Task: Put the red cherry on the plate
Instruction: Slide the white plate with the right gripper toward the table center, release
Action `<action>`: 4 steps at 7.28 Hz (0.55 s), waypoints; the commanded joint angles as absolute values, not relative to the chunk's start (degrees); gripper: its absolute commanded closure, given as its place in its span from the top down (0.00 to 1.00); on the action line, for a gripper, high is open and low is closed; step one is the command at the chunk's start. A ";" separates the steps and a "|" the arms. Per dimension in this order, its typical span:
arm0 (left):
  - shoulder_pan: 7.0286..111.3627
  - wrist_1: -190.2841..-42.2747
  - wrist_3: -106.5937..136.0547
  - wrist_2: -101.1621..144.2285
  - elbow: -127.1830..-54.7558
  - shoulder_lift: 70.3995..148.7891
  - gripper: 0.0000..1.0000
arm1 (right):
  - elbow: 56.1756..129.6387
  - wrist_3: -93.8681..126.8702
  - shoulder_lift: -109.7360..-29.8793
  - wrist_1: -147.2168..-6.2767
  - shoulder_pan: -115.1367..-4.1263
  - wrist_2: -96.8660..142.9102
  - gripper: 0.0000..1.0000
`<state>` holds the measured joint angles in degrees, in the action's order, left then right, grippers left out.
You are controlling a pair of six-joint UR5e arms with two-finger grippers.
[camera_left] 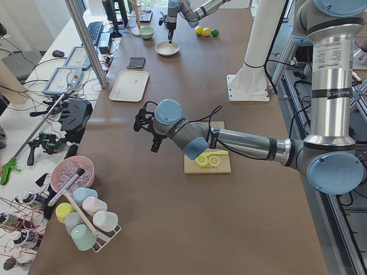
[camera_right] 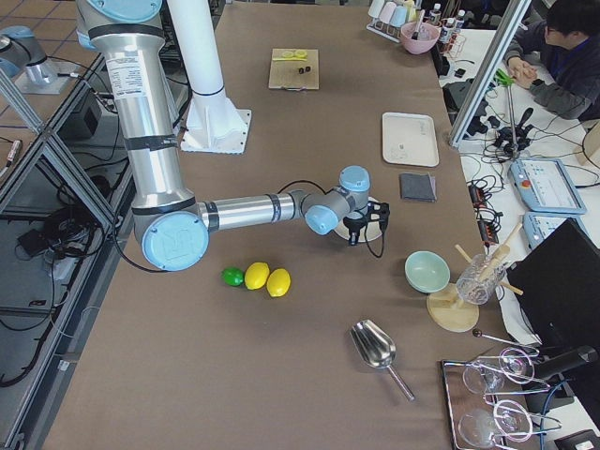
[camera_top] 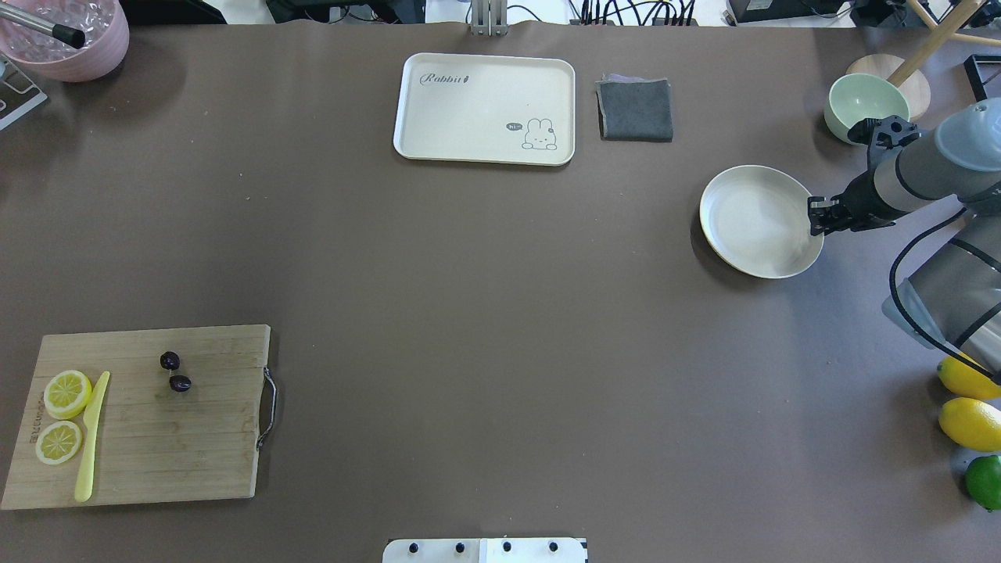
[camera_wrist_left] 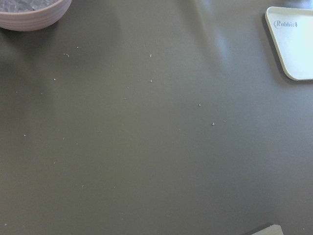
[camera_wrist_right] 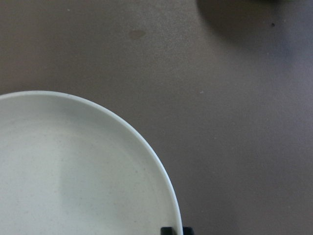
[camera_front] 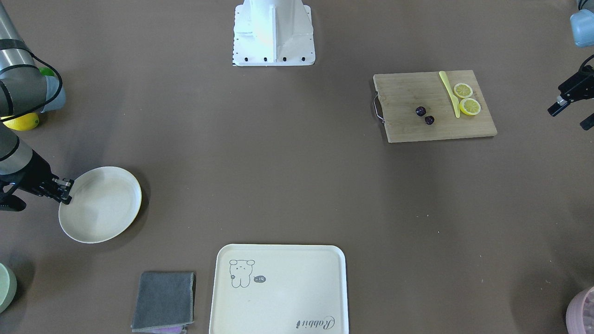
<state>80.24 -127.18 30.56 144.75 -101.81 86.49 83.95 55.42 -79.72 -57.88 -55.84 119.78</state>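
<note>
You'll find the two red cherries (camera_top: 181, 383) on the cutting board (camera_top: 195, 446), near the lemon slices (camera_top: 67, 393) and well apart from the plate (camera_top: 751, 234); the right gripper (camera_top: 816, 219) is pinched onto that plate's rim; the left gripper (camera_front: 570, 118) hangs off the board's end, jaws apart.

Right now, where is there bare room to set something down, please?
The brown middle between the cutting board, the tray and the plate is bare. Crowded: the board carries the two red cherries, lemon slices and knife; the right gripper is at the plate's rim.
</note>
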 commanded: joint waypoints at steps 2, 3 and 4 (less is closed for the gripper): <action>80.24 -127.18 30.76 144.76 -101.78 86.84 0.98 | 88.57 68.59 -76.04 -58.27 -55.55 120.58 0.00; 80.24 -127.18 30.76 144.93 -101.86 86.84 0.98 | 91.81 74.38 -75.68 -58.27 -53.81 121.02 0.00; 80.24 -127.18 30.85 144.93 -101.95 86.92 0.98 | 94.54 82.10 -74.11 -58.18 -50.31 120.42 0.00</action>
